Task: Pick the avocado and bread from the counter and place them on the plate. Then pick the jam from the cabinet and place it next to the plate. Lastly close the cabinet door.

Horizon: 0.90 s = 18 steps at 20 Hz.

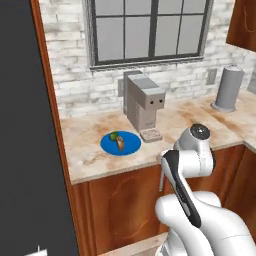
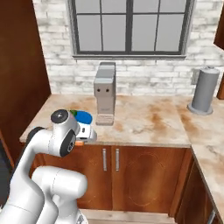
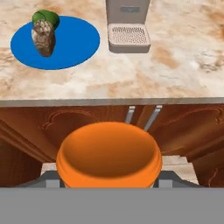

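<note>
In the hand view the fingers grip an orange-lidded jam jar, held out in front of the tabletop edge. Farther back, the bread and the avocado sit on the plate; the left base view adds the coffee machine beside it.

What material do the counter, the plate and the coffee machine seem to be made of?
Counter: stone, apparently polished; beige marbling with rust-brown veins. Plate: uniform bright blue, flat; perhaps glazed ceramic or plastic, unclear. Coffee machine: matte grey casing, metal or plastic.
</note>
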### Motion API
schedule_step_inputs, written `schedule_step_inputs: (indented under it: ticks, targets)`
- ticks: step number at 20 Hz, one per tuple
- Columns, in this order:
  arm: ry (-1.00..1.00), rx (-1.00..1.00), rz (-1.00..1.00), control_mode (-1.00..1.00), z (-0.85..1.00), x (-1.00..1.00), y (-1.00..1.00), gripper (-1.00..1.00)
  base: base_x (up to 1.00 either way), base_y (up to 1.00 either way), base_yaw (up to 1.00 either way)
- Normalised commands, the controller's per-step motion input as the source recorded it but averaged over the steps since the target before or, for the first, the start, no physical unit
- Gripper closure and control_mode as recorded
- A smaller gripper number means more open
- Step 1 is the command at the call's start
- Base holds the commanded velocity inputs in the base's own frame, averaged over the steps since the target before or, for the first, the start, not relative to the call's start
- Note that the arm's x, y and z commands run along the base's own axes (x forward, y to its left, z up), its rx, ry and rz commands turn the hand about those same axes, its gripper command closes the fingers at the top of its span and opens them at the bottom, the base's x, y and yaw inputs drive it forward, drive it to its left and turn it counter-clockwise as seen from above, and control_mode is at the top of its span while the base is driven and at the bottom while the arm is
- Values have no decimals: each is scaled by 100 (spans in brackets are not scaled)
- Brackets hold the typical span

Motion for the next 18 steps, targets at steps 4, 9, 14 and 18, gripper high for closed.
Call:
schedule_step_inputs:
  ticks: [4, 9, 14, 18]
  targets:
    - [0, 0, 0, 100, 0, 0, 0, 100, -6, 0, 54]
    - [0, 0, 0, 100, 0, 0, 0, 100, 0, -2, 45]
    - [0, 0, 0, 100, 0, 0, 0, 100, 0, -10, 25]
    - [0, 0, 0, 100, 0, 0, 0, 100, 0, -19, 16]
